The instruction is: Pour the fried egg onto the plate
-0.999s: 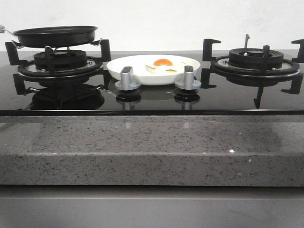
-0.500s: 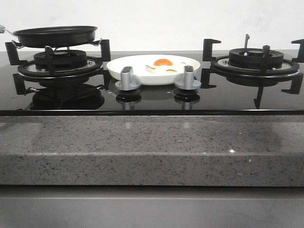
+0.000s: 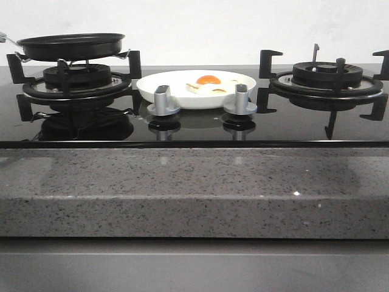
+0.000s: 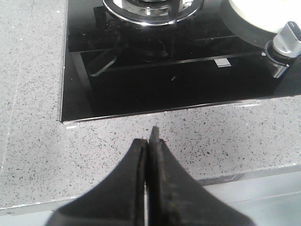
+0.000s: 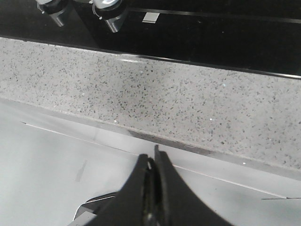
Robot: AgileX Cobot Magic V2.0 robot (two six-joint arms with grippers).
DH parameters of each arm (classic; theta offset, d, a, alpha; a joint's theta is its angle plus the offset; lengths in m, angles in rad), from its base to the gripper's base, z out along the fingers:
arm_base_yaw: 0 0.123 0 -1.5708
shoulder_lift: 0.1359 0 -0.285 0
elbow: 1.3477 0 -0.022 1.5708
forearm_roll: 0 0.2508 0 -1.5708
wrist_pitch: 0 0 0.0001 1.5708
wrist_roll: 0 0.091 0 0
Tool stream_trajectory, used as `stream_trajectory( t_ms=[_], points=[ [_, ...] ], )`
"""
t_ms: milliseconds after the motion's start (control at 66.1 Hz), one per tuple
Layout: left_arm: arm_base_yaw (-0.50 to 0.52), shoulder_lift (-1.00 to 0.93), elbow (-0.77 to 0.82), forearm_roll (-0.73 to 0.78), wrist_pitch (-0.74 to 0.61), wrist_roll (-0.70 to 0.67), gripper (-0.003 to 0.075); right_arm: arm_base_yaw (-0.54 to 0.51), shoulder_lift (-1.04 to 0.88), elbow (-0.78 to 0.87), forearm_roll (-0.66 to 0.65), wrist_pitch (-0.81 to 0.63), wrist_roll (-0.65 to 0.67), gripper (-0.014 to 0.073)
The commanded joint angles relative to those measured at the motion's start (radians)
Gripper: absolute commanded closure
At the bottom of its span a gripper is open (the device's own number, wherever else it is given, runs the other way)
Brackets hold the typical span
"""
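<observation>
Fried egg (image 3: 208, 84) lies on the white plate (image 3: 182, 97), and I can see its orange yolk on top. The plate sits on the black glass stove top (image 3: 194, 131), in the middle between the two burners, just behind two silver knobs (image 3: 162, 101).

On the left burner (image 3: 76, 82) I see the black pan (image 3: 72, 45). It rests on the burner's stand. The right burner (image 3: 328, 76) has nothing on it.

My left tool (image 4: 150, 141) has its two fingers pressed together with nothing between them. It hangs over the speckled gray table (image 4: 33, 136), near the front corner of the stove top. One knob and a bit of the plate's rim show in that view.

My right tool (image 5: 153, 162) is pressed together too, and holds nothing. It is over the table's front edge (image 5: 188, 108).
</observation>
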Motion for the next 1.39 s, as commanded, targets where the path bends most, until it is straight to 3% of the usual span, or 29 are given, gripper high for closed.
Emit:
stream_trajectory(
  t_ms=[0, 136, 439, 666, 1105, 1256, 1377],
  points=[
    [-0.006, -0.017, -0.015, 0.040, -0.085, 0.001, 0.0740, -0.005, 0.001, -0.025, 0.005, -0.063, -0.014, 0.0662],
    [0.033, -0.113, 0.106, 0.072, -0.204, 0.001, 0.0740, -0.005, 0.001, -0.025, 0.005, -0.063, -0.014, 0.0662],
    [0.108, -0.442, 0.542, -0.048, -0.701, 0.001, 0.0740, -0.005, 0.001, -0.025, 0.005, -0.063, -0.014, 0.0662],
    [0.108, -0.558, 0.703, -0.065, -0.930, 0.001, 0.0740, -0.005, 0.001, -0.025, 0.005, -0.063, -0.014, 0.0662],
    [0.108, -0.563, 0.711, -0.057, -0.931, -0.001, 0.0741, -0.005, 0.000, -0.025, 0.005, -0.060, -0.014, 0.0662],
    [0.108, -0.566, 0.711, 0.046, -0.931, -0.062, 0.0741, -0.005, 0.000, -0.025, 0.005, -0.060, -0.014, 0.0662],
    [0.108, -0.566, 0.711, 0.046, -0.931, -0.078, 0.0741, -0.005, 0.000, -0.025, 0.005, -0.060, -0.014, 0.0662]
  ],
)
